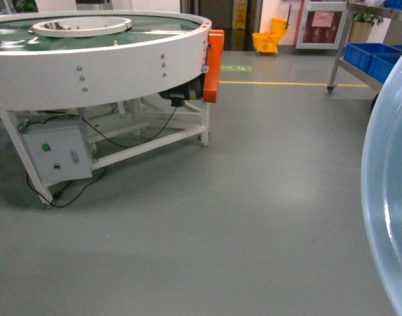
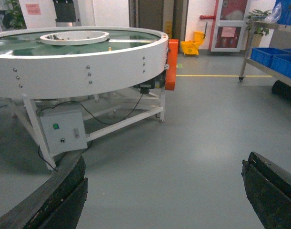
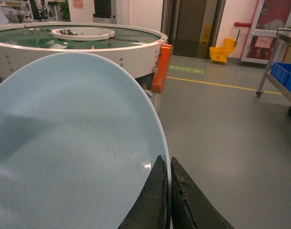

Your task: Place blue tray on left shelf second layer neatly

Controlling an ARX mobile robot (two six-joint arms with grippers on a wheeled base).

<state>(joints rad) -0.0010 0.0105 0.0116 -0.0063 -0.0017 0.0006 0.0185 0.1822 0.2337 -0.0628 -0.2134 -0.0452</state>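
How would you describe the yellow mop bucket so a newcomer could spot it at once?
Start at the big round white conveyor table and its orange guard. Look past the guard, beyond the yellow floor line, to the far wall. The mop bucket stands there by the red-framed cabinet, the only bright yellow tub on the floor.

Surfaces: mostly painted metal, plastic and a smooth floor.

Blue tray (image 3: 64,152): pale glossy plastic, smooth, with a small highlight near the right gripper (image 3: 170,200), whose black fingers (image 3: 152,205) look matt and scuffed. Left gripper (image 2: 164,191) pads: same worn black. Round table (image 1: 102,66): white painted metal rim with screw heads, dark green top with sheen. Orange guard (image 1: 214,66): smooth, semi-gloss. Floor (image 1: 253,197): grey, smooth, soft reflections. Rack (image 1: 358,66): bright steel, holding blue plastic crates (image 1: 372,56). Mop bucket (image 1: 270,39): yellow plastic.
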